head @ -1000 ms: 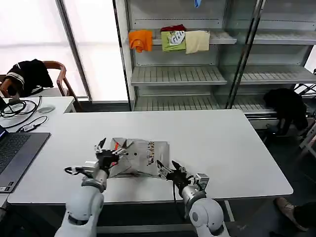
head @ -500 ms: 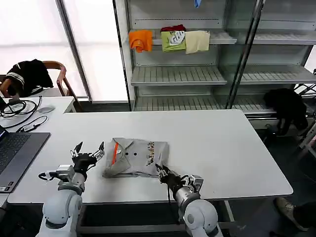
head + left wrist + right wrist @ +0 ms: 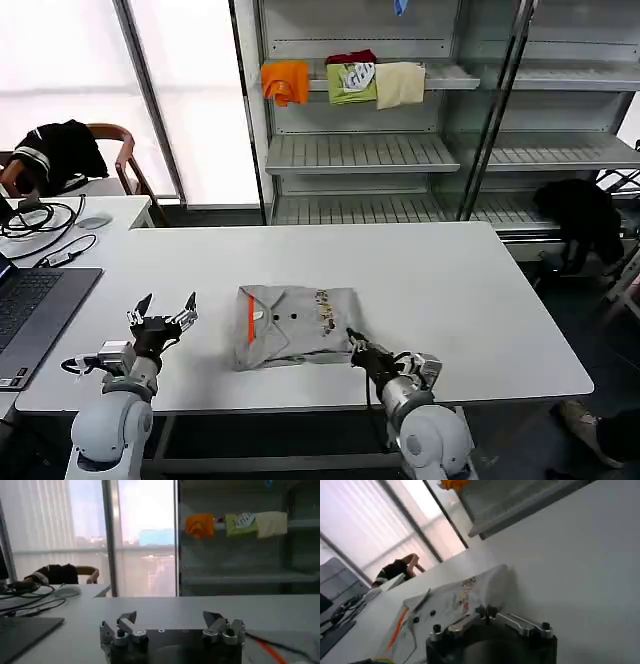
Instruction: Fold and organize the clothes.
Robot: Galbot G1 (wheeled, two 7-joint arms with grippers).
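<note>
**Folded shirt lies near the front edge, one end effector at its corner**

Head view: the grey shirt [image 3: 295, 327], with an orange-red stripe, dark buttons and a small print, lies folded into a compact rectangle near the front edge of the worktop [image 3: 470, 300], midway along it. The left end effector [image 3: 161, 314] hovers well apart toward the worktop's left edge, fingers spread, likely to keep clear of the fold. The right end effector [image 3: 358, 341] sits at the shirt's front right corner, fingers pressed together, probably nipping or nudging the fabric.

Left wrist view: the left end effector [image 3: 172, 625] is wide apart, holding nothing.

Right wrist view: the right end effector [image 3: 489, 614] has its tips together right at the shirt's [image 3: 450, 602] hem; whether cloth is caught I cannot tell.
</note>
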